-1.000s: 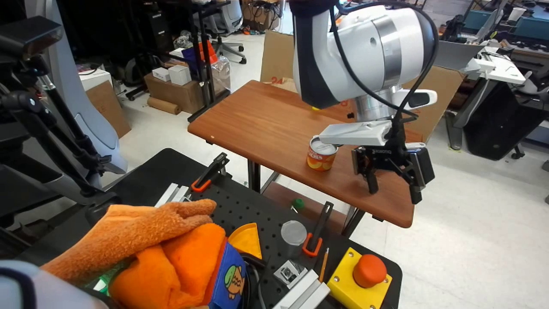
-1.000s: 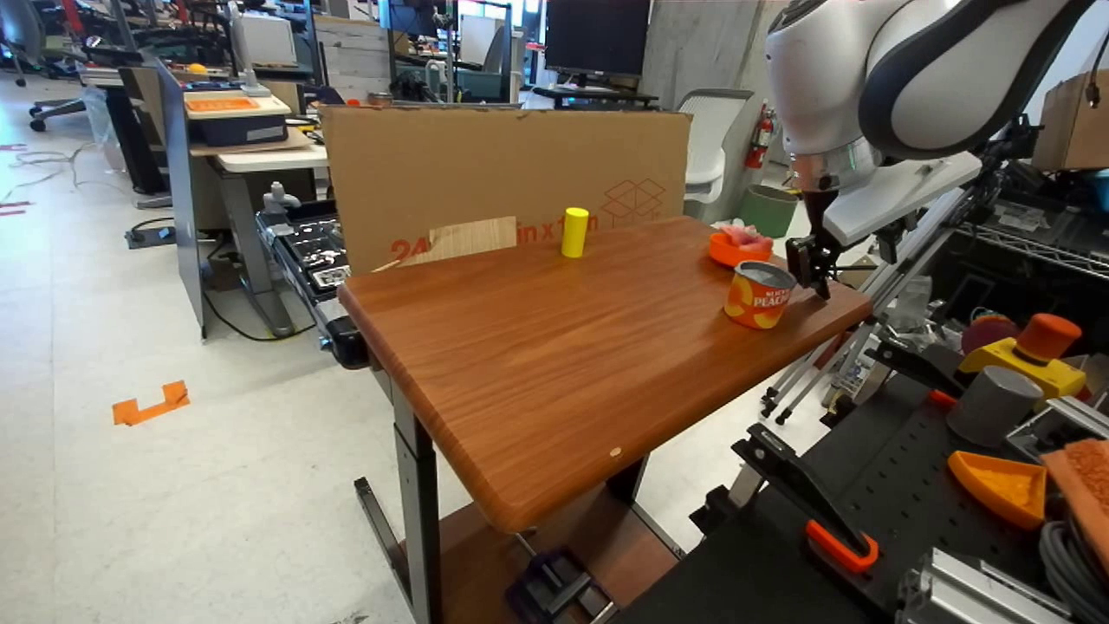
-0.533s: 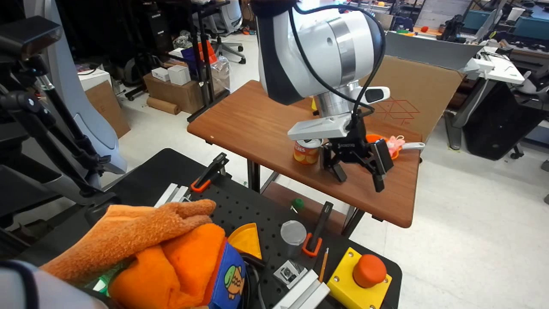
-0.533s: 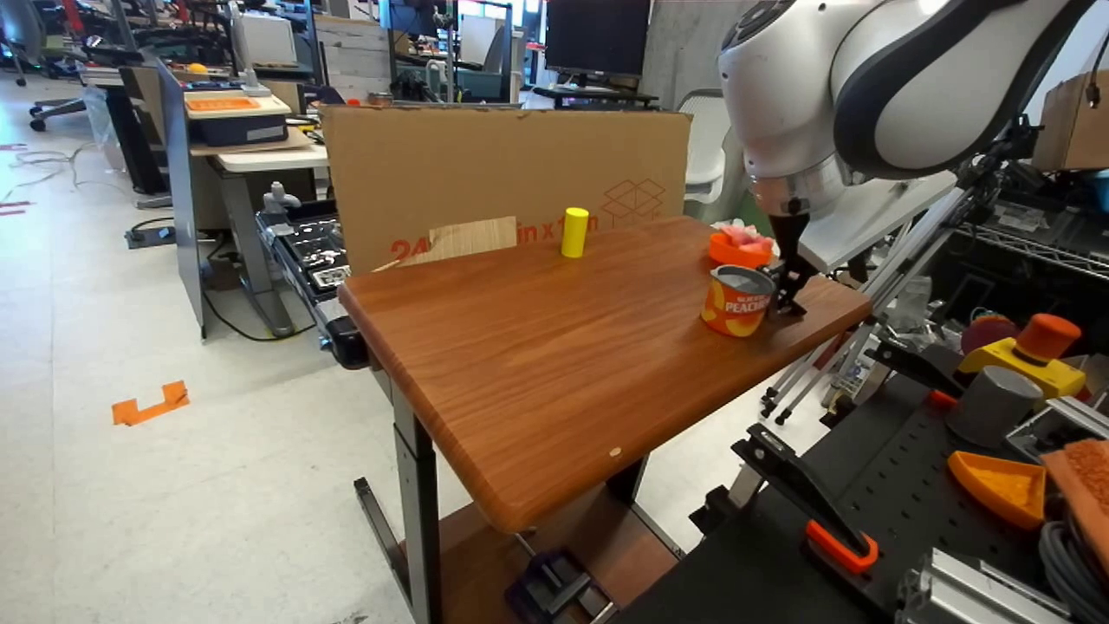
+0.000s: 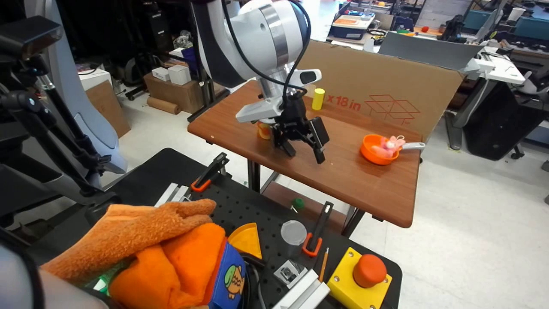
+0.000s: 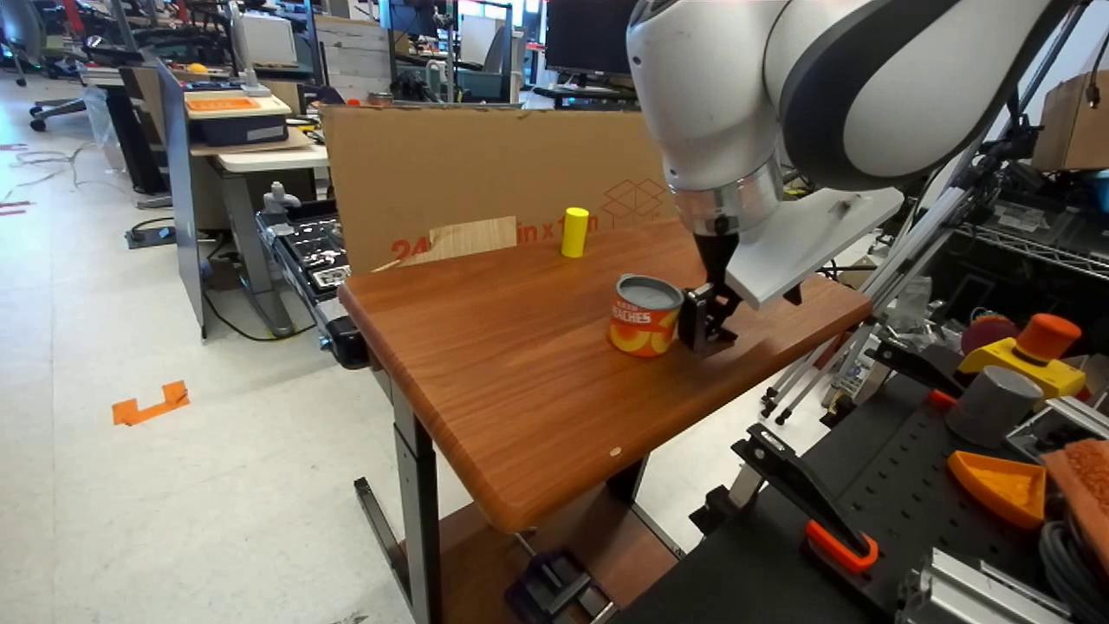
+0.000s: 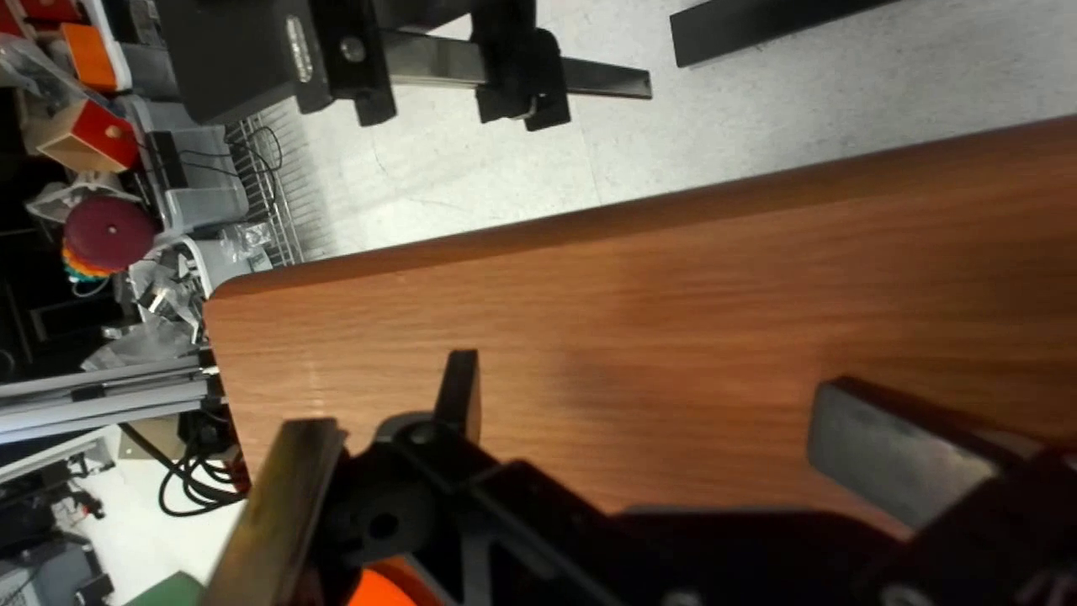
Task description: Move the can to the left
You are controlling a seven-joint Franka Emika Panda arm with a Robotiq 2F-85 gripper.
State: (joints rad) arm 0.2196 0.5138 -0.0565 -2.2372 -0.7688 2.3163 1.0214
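The can (image 6: 644, 322) stands upright on the wooden table, with an orange peach label and grey metal rim. In an exterior view it is mostly hidden behind the arm, with a piece of its label (image 5: 264, 131) showing. My gripper (image 5: 305, 154) is low over the table, beside the can. Its jaws are wide apart with nothing between them. In an exterior view the outer side of the gripper (image 6: 712, 336) is against or very near the can's right side. In the wrist view the gripper (image 7: 660, 404) has bare table between its fingers; the can is out of view.
A yellow cylinder (image 6: 574, 232) stands at the table's back edge by a cardboard sheet (image 6: 502, 165). An orange bowl (image 5: 372, 151) with a pink item sits near the table's end. A black pegboard bench (image 5: 257, 201) with clamps adjoins the table's near side.
The arm and gripper have swept left in both exterior views. The can has slid left along the table with the gripper's outer side beside it. The bowl and yellow cylinder have come into view.
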